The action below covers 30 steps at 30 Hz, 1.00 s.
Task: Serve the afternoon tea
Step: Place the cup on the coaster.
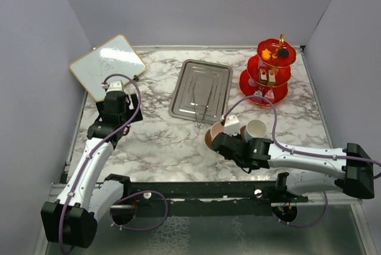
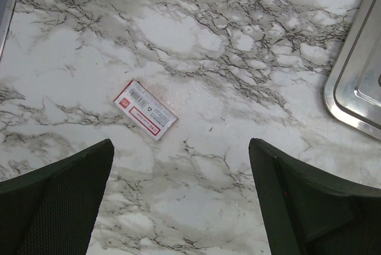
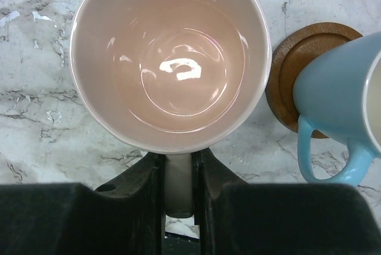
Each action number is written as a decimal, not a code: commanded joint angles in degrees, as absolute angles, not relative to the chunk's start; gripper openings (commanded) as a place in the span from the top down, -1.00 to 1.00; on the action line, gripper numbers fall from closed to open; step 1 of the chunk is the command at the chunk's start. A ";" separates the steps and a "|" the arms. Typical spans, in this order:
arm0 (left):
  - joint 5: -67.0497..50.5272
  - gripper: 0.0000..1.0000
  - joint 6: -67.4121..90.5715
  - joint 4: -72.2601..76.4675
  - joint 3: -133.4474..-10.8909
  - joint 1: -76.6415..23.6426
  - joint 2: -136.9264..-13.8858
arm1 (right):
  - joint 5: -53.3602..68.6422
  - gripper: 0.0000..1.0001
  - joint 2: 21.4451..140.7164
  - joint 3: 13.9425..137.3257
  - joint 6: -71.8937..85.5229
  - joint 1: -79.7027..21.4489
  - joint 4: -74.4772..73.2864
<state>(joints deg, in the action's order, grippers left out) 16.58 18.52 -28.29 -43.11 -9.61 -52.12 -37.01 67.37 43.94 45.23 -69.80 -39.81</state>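
Note:
My right gripper (image 1: 222, 136) is shut on the handle of the pink cup (image 3: 169, 58), which is upright and holds some clear liquid; the cup also shows in the top view (image 1: 216, 129). The blue cup (image 3: 345, 106) stands just to its right, partly on a round brown saucer (image 3: 289, 76). In the top view a brown saucer edge (image 1: 208, 139) shows at the pink cup's left; I cannot tell whether the cup rests on it. The red three-tier stand (image 1: 269, 73) with small cake pieces stands at the back right. My left gripper (image 1: 115, 91) is open over bare marble (image 2: 178, 195).
A steel tray (image 1: 200, 90) with tongs (image 1: 202, 103) lies at the table's middle back; its corner shows in the left wrist view (image 2: 357, 88). A whiteboard (image 1: 107, 64) lies at the back left. A small red and white label (image 2: 146, 110) lies on the marble ahead of the left fingers.

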 commanded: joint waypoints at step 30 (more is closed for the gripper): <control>17.32 -0.98 18.76 -27.15 -42.45 -9.58 -53.03 | -38.59 0.14 67.57 40.49 48.28 -67.17 -30.94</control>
<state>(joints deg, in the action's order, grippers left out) 16.58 18.52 -28.32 -42.83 -9.61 -52.95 -38.48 71.05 39.75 49.28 -67.48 -30.65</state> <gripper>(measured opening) 0.991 0.391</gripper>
